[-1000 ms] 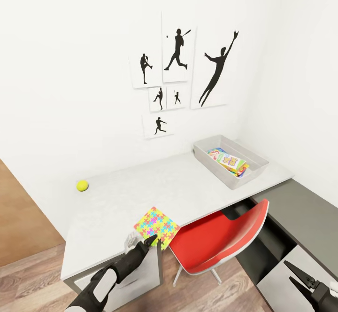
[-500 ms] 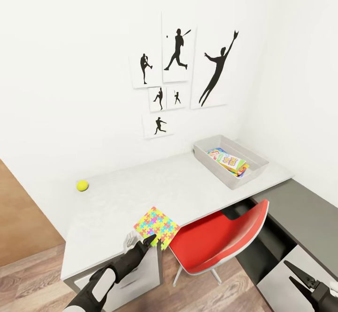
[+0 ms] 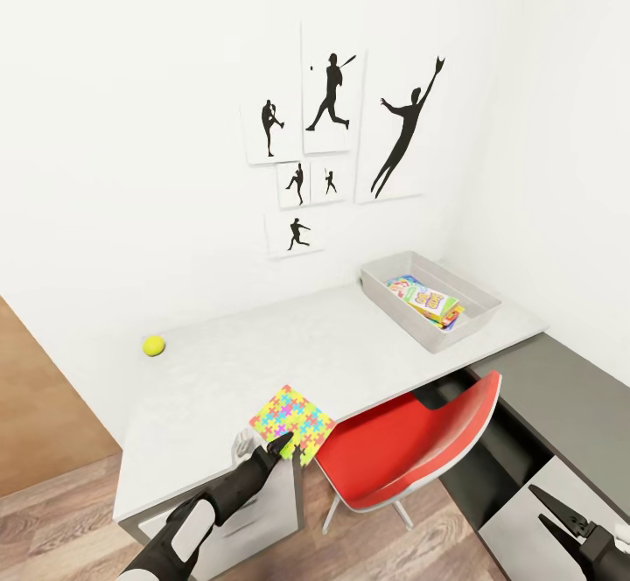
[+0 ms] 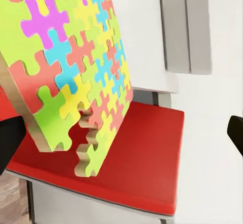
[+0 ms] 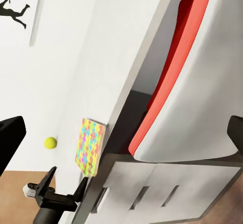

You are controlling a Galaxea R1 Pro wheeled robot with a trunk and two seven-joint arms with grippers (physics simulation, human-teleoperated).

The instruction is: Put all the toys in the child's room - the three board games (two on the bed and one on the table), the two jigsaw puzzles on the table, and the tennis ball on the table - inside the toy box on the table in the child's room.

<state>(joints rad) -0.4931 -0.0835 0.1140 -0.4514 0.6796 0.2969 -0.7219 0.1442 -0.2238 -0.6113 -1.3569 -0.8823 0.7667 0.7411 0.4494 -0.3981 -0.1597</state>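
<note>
The jigsaw puzzles (image 3: 291, 422) lie stacked at the front edge of the table (image 3: 262, 353), overhanging it slightly; the left wrist view shows two tiles (image 4: 66, 67), one offset over the other. My left gripper (image 3: 265, 445) is open at the puzzles' near corner, with a finger on each side and neither closed on them. The tennis ball (image 3: 154, 346) rests at the table's back left. The toy box (image 3: 472, 288) stands at the back right with colourful board games (image 3: 426, 301) inside. My right gripper (image 3: 537, 504) hangs open and low at the far right, holding nothing.
A red chair (image 3: 411, 445) is pushed under the table just right of the puzzles. White cabinet fronts (image 5: 152, 193) sit below the desk. A dark grey side surface (image 3: 569, 406) extends at the right. Sports silhouettes (image 3: 332, 126) hang on the wall.
My left gripper has crept slightly forward toward the puzzles' corner. Nothing else has moved.
</note>
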